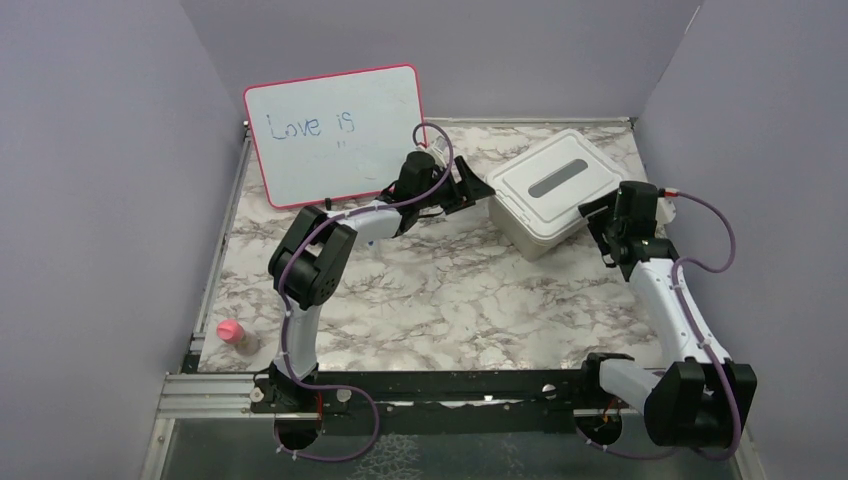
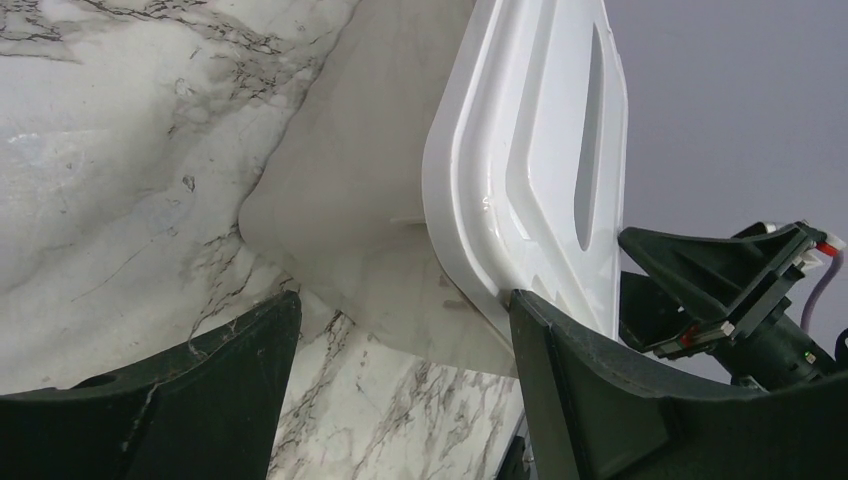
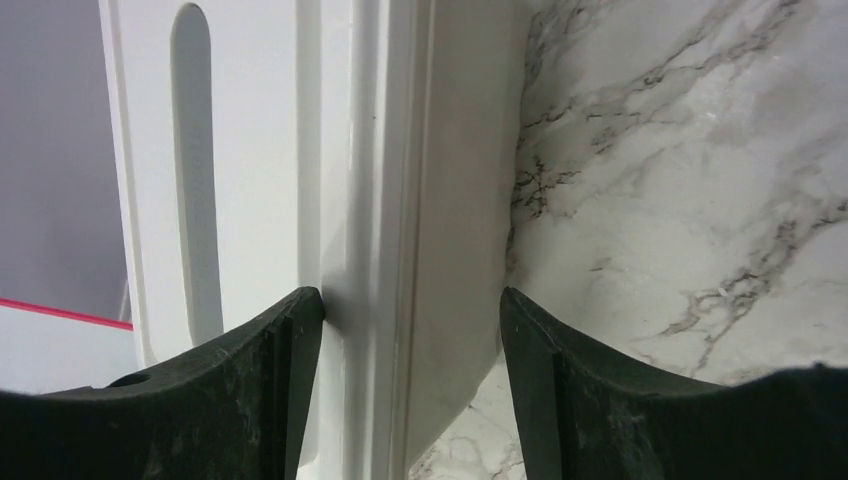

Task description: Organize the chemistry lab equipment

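The closed beige tub (image 1: 533, 238) sits upper right. The left gripper (image 2: 400, 300), spread wide and holding nothing, straddles its lid (image 2: 530, 150) corner; the right gripper (image 3: 410, 295), a bit less wide, straddles the rim. A small pink-topped bottle (image 1: 232, 335) stands lower left, well apart.

Just two small loose items (image 1: 233, 336) showing: a little clear piece with a pink top, sitting alone near the table's (image 1: 430, 300) near left corner, and a blue-and-clear piece partly under the left arm.

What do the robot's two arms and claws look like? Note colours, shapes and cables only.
Both the left arm and right arm have white links between bulky black joints, with a purple cable looping alongside each. The left claw and right claw are matte black, each with two broad wedge-shaped fingers, faintly scuffed.
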Action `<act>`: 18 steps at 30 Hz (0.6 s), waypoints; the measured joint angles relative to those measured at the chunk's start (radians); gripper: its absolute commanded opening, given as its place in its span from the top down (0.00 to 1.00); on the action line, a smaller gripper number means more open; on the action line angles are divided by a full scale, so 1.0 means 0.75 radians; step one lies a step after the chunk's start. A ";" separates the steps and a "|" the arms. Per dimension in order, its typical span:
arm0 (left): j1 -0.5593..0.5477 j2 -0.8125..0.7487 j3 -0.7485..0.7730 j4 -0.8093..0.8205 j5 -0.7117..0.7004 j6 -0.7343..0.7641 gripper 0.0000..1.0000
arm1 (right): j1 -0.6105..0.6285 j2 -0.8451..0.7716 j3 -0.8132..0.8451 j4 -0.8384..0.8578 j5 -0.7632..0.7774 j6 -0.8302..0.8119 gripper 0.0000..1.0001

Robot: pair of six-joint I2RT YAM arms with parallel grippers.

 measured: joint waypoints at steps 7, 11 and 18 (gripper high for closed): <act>-0.001 0.014 0.030 -0.027 0.027 0.016 0.22 | 0.000 0.102 0.030 0.012 -0.051 -0.087 0.38; -0.003 0.022 0.044 -0.042 0.038 0.024 0.22 | 0.001 0.102 0.030 -0.008 -0.041 -0.085 0.50; -0.009 0.024 0.077 -0.096 0.044 0.047 0.22 | 0.001 0.098 0.030 0.001 -0.039 -0.068 0.59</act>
